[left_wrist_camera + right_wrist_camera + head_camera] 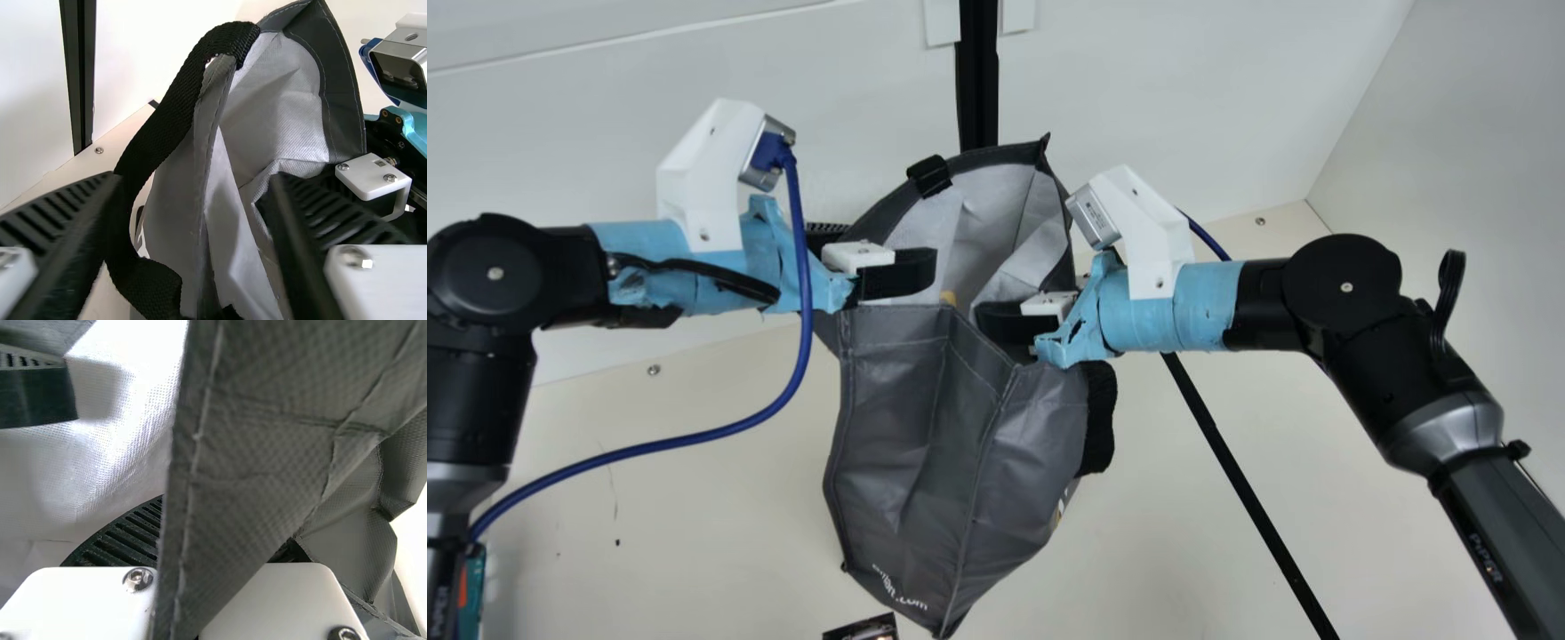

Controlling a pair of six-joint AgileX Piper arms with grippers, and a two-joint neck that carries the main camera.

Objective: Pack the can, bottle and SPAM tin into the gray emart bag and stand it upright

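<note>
Black and ribbed at the fingertips: on the left gripper, fingers spread wide, with the rim of the gray emart bag and a black strap in the gap. One finger of that pair inside the bag's mouth, its dark ribbed side at the right wrist view's edge too. On the right gripper, fingers closed on the bag's wall — one pad inside the mouth, the gray cloth running down between.

Farther out, the bag itself between both arms, gaping at the top to a silvery-white lining. Inside the mouth, a small yellowish patch, too little of it to name. At the bag's side nearer the right arm, a broad black strap; on its far rim, a small black loop.

Beyond the bag's lower end in the main view, a dark printed item, cut by the edge. Well apart from the bag, by the left arm — a teal-and-red item, also cut off. Behind the bag, a black upright post against a white wall.
</note>
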